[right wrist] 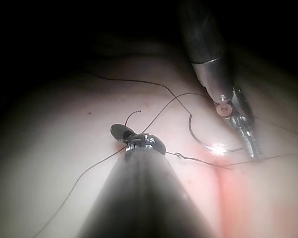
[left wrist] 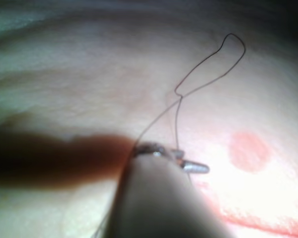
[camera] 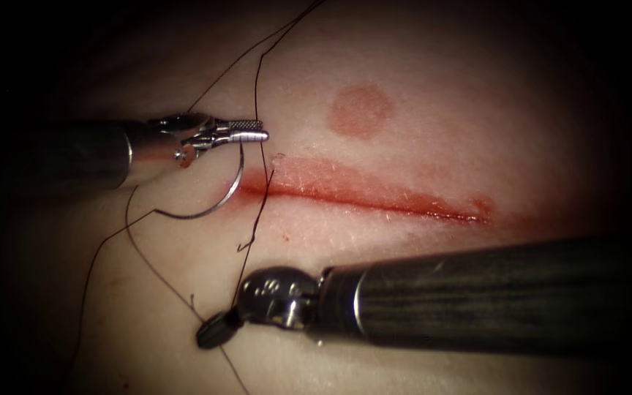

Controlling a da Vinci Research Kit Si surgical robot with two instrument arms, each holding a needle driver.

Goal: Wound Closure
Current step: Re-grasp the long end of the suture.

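At the cut's [camera: 374, 192] left end, left tool [camera: 246, 132] grips the needle [camera: 213, 205]; right tool [camera: 217, 329] clamps thread [camera: 155, 274].

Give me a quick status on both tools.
Left tool shut on needle near its end, at the cut's left end. Right tool shut on thread. Thread loose across tissue.

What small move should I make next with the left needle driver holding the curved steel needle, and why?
Probably ease the left needle driver slowly away from the red cut to take up slack. Its jaws grip the curved steel needle near one end, clear of the pale tissue; the thin black thread lies in loose loops, with the right needle driver apparently shut on it.
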